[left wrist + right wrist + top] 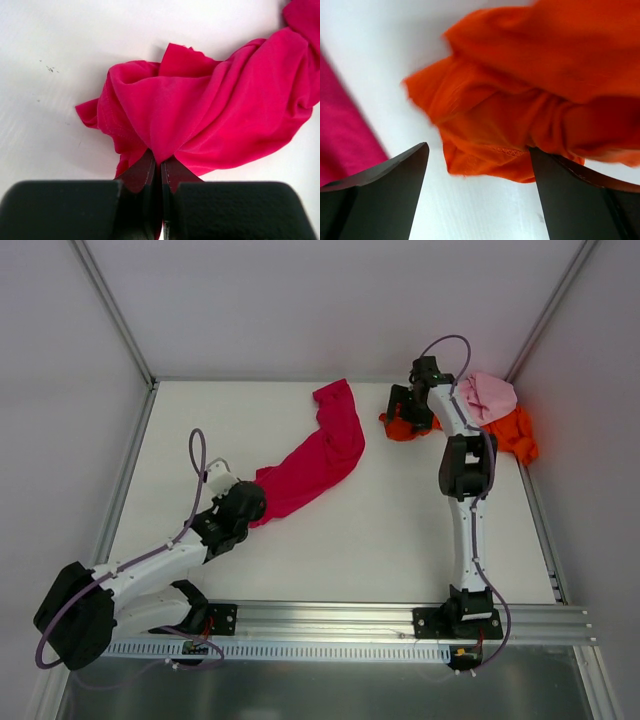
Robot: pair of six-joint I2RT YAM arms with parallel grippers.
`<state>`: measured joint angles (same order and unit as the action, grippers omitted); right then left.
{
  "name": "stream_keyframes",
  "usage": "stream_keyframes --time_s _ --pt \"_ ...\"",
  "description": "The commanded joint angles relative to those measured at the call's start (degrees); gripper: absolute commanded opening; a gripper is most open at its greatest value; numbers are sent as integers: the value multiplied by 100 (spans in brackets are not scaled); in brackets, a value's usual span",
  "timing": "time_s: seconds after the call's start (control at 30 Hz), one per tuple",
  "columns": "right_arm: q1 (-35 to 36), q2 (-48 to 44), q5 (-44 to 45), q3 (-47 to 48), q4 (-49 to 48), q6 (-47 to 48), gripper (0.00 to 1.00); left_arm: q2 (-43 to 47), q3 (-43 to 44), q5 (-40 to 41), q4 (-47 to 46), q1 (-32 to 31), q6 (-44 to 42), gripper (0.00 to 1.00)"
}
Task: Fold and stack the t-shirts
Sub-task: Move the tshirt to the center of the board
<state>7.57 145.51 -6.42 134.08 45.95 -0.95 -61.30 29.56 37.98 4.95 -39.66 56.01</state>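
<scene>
The crimson-magenta t-shirt (320, 455) lies stretched out in a long rumpled band across the middle of the table. My left gripper (257, 508) is shut on its near end; in the left wrist view the cloth (215, 115) is pinched between the closed fingertips (161, 161). At the back right the pale pink t-shirt (488, 395) sits bunched on top of the orange t-shirt (518, 435). My right gripper (402, 412) is open above an orange corner that reaches left. In the right wrist view the orange hem (485, 150) lies between the spread fingers (477, 150), close to the right one.
White walls with metal posts close in the table (400, 530) on three sides. An aluminium rail (350, 625) carrying both arm bases runs along the near edge. A strip of the crimson shirt (340, 135) shows at the left of the right wrist view.
</scene>
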Motion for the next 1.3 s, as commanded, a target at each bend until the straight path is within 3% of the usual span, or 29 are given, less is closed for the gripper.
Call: stream_keyframes --time_s 0.0,0.27,0.37,0.4,0.5,0.6,0.77,0.87,0.93,0.97,1.0,1.1,1.27 --pt "-177 -242 963 127 493 -55 89 188 -82 35 -170 46 86 0" --pt "-265 -471 2696 48 599 691 89 -22 -354 -176 -573 28 33 0" --pt "-283 -515 3855 39 652 667 89 -84 -416 -159 -662 20 33 0" --pt "-274 -515 4598 30 669 597 88 -84 -425 -142 -653 20 24 0" --pt "-309 -594 4904 -144 652 508 88 12 -495 -133 -688 11 -2 0" --pt "-221 -1059 5367 -1075 -76 604 87 21 -530 -150 -785 11 -46 0" --pt "-116 -1042 7124 -928 36 561 86 -145 -565 -247 -969 -7 -64 0" --pt "-125 -1139 7391 -962 98 394 86 -137 -601 -282 -1022 -7 -64 0" --pt "-98 -1244 7243 -1006 177 115 87 -128 -618 -282 -1031 -24 -72 0" --pt "-98 -1584 6746 -1511 -6 113 87 -119 -636 -291 -1049 -24 -73 0" --pt "-81 -1918 6054 -2056 -1078 243 89 -119 -679 -291 -1144 -42 -90 0" --pt "-54 -3071 4391 -3543 -2596 657 90 -172 -733 -352 -1303 -42 -143 0" --pt "16 -2590 2791 -2203 -1546 596 90 -321 -741 -387 -1426 -51 -152 0"
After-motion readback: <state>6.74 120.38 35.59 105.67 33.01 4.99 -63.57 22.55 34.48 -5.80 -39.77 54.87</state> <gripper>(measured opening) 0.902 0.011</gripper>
